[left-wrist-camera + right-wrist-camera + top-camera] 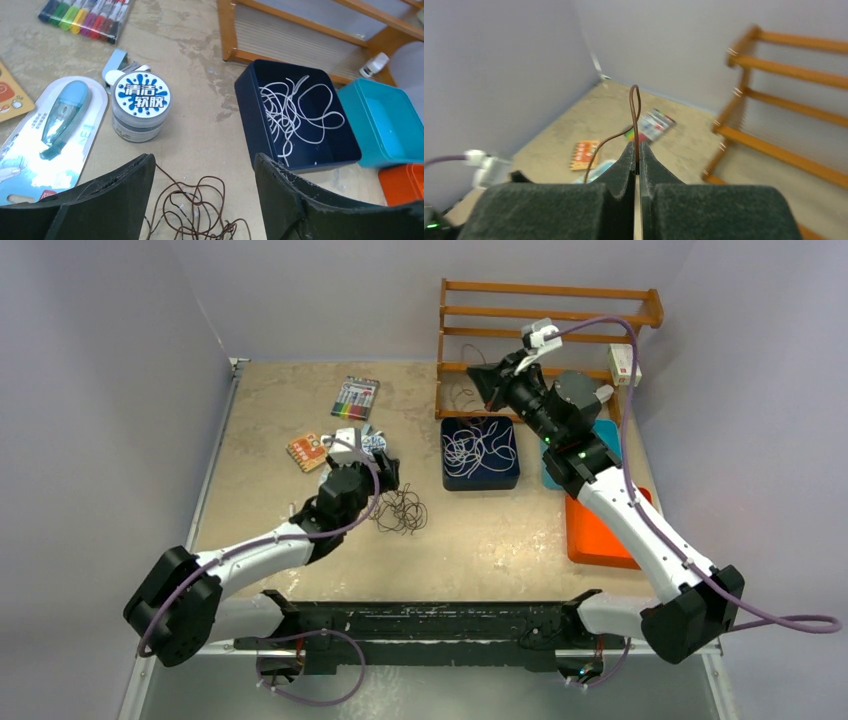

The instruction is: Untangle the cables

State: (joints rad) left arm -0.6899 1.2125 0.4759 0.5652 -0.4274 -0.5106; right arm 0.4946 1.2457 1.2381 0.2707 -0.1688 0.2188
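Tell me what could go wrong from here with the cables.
1. The right gripper pinches only a thin loop of brown cable; it could slip free.
2. That arm is held high beside the wooden rack, where the cable might snag.
3. The left gripper, open over the brown tangle, may grab several strands and tighten knots.

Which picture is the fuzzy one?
Right wrist view: the wooden rack behind is smeared, while the brown cable pinched in the right gripper looks sharp. Left wrist view: crisp, the label on the jar is readable. Top view: clear, evenly lit.
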